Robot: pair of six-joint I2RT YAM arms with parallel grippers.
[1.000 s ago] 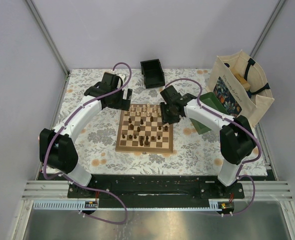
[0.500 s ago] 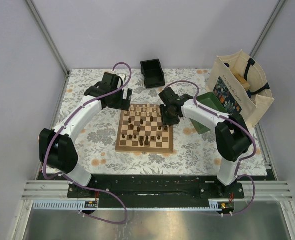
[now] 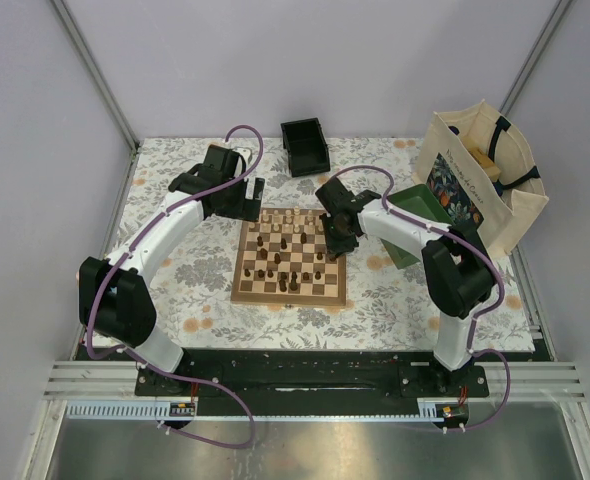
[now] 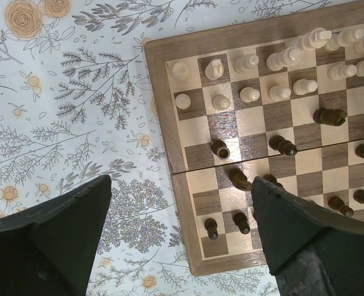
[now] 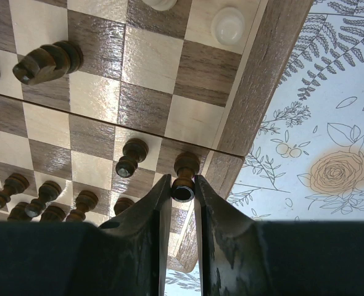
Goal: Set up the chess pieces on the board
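The right gripper [image 5: 182,185] is almost shut. It pinches one dark pawn [image 5: 186,164] right at its tip. The pawn is at the 3 o'clock edge of the board [image 3: 288,300], just beside the brown rim. I cannot tell if it stands on its square or is lifted a bit. The left gripper [image 4: 179,246] is wide open and has nothing in it. It hangs over the board's 11 o'clock corner.

The chess pieces [image 4: 250,94] that I can see are on the board. The pale ones sit mostly in two rows along the 12 o'clock side. The dark ones are spread about in the middle and toward 6 o'clock.

I think these little wooden men are very light and hard. They will not bend or squash. They look smooth and round, so one could slip or spin out of the grip. They would tip over easily too. The best place to pinch looks like the thin neck, under the round head, with a soft, straight squeeze.

A cloth bag [image 3: 475,175] at the table's 2 o'clock has a picture patch on it. Any words there are too small to read. I see no other writing.
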